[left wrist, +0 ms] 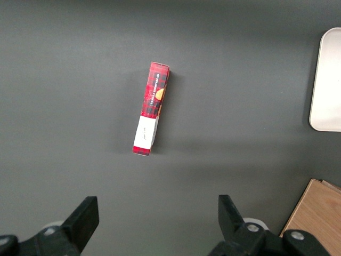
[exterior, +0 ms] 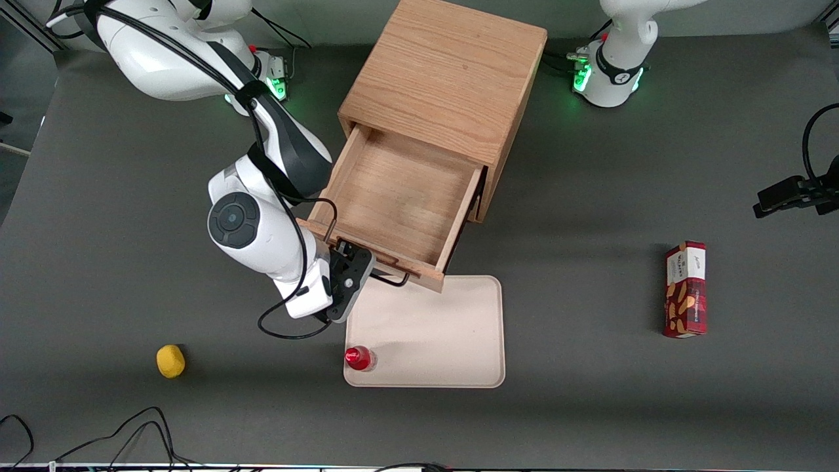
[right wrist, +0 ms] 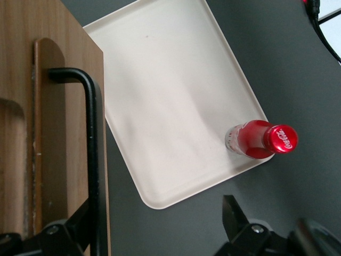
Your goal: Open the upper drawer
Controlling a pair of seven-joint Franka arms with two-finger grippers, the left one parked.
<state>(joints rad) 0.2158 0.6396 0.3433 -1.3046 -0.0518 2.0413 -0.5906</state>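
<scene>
A red-capped bottle (exterior: 359, 358) stands on the beige tray (exterior: 446, 341). High above the tray's edge, the claw (exterior: 354, 272) sits spread wide around the black handle (exterior: 387, 278) of the upper drawer (exterior: 400, 196), which is pulled well out of the cabinet (exterior: 446, 78).

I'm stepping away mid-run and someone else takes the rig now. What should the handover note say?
Claw: open, at the drawer's handle, one finger on each side of the bar, not clamped.
Upper drawer: pulled well out of the cabinet, inside bare, its front over the tray edge.
Bottle stands on the tray's corner.
Done: drawer open.
Left: lift the claw clear of the handle.
</scene>
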